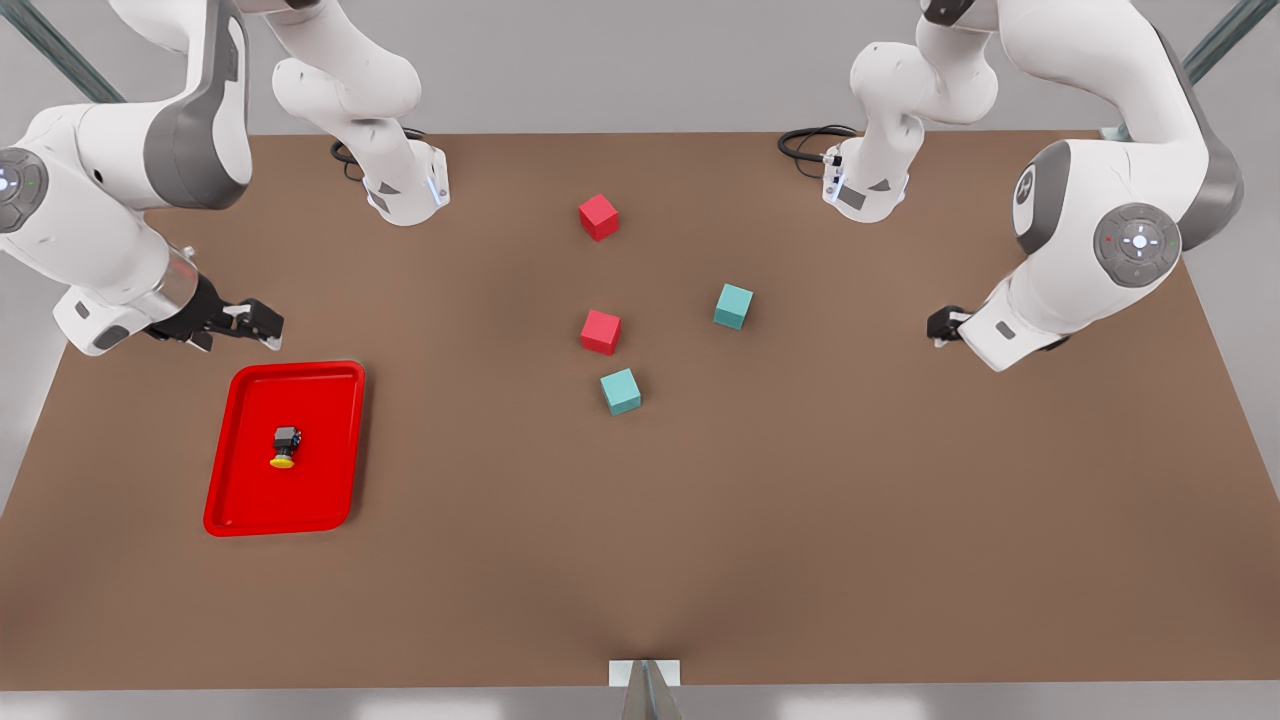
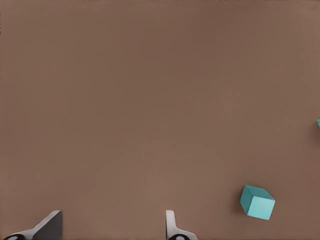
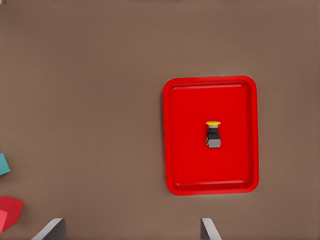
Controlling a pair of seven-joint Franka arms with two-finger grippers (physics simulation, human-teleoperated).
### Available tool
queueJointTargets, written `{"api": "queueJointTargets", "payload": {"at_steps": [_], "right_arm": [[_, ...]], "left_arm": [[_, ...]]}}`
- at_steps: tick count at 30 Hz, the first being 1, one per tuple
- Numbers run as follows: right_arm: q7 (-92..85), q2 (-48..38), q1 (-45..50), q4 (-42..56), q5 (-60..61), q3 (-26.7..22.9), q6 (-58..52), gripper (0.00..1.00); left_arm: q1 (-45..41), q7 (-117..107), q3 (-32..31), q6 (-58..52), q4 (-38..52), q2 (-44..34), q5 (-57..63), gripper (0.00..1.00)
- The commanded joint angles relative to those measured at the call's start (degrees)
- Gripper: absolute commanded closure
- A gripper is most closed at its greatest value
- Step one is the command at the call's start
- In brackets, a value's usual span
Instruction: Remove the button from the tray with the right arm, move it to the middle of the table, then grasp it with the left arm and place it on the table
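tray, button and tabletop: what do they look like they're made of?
Simulator render, so by look only.
Tray: glossy moulded plastic, judging by the uniform bright red, rounded corners and soft sheen on the rim.
Button: dark grey boxy body with a yellow cap, plastic-looking; too small to be sure.
Table: matte brown, no grain or reflections; laminate or painted board, open.

I see the flat red rectangular tray (image 1: 240, 480) resting on the large brown tabletop (image 1: 850, 520) toward the front view's left. The tiny dark push-button with a yellow cap (image 1: 285, 446) lies inside the tray, near its middle. My right gripper (image 1: 262, 322) hangs just behind the tray's far edge; my left gripper (image 1: 943, 325) hangs well apart at the front view's right. Between them, two small red cubes (image 1: 600, 331) and two small teal cubes (image 1: 620, 391) sit near the table's middle.
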Motion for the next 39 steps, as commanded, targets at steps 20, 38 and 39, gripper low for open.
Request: {"api": "queueJointTargets", "payload": {"at_steps": [20, 38, 39], "right_arm": [[-12.13, 25.78, -12.16, -14.94, 0.03, -0.44, 42.15, 0.0], [-29.19, 26.22, -14.79, -26.72, -0.24, -0.18, 52.87, 0.0], [-28.84, 26.22, -14.88, -26.72, -0.15, -0.18, 53.57, 0.0]], "left_arm": [[0.02, -1.4, 0.05, 1.19, -0.06, 0.38, 0.1, 0.0], [0.02, -1.4, 0.05, 0.93, -0.06, 0.82, 0.1, 0.0], [0.02, -1.49, 0.05, 0.93, -0.06, 0.82, 0.1, 0.0]]}}
